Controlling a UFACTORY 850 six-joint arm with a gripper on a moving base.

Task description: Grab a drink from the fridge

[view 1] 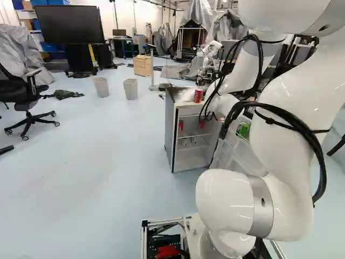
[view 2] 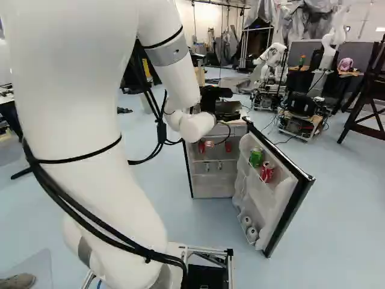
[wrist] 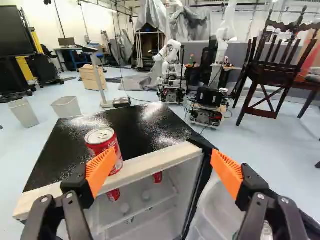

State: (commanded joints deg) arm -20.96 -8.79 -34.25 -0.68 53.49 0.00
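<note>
In the right base view the black gripper (view 2: 224, 109) is over the small fridge's top. The wrist view shows my gripper (wrist: 162, 169) open, its orange pads wide apart with nothing gripped. A red can (wrist: 104, 147) stands upright on the black fridge top (wrist: 145, 120), partly behind one finger; whether they touch I cannot tell. The same can (view 1: 198, 95) shows in the left base view. Below, inside the open fridge, are red cans (wrist: 113, 195) and pale ones (wrist: 146, 195). The swung-open door (view 2: 283, 208) holds a green can (view 2: 256, 157), a red can (view 2: 267, 171) and silver cans (view 2: 252, 233).
Another robot (wrist: 169, 70) stands beyond the fridge, with a wheeled base (wrist: 206, 112) near it. Two grey bins (view 1: 131, 89) and a wooden cabinet (view 1: 142, 65) are farther off. An office chair (view 1: 27, 97) is at the left of the left base view.
</note>
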